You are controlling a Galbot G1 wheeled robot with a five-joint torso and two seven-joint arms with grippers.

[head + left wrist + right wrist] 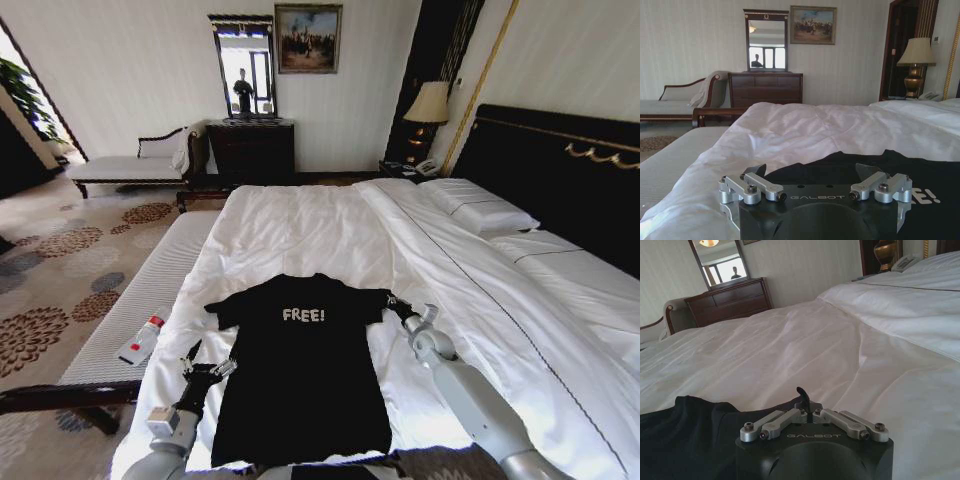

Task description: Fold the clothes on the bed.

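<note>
The clothes, a black T-shirt (300,380) with white "FREE!" lettering, lie spread flat on the white bed (300,225), near its foot. My left gripper (210,358) stands open at the shirt's left edge below the sleeve. In the left wrist view its fingers (811,169) are spread wide over the black cloth (890,175). My right gripper (393,300) is at the tip of the right sleeve. In the right wrist view its fingers (801,392) are closed together, and the black fabric (700,435) runs up to them.
A narrow white bench (120,320) runs along the bed's left side with a white and red bottle (142,340) on it. Pillows (475,205) and the dark headboard (560,170) are to the right. A chaise (130,160) and dresser (250,150) stand at the far wall.
</note>
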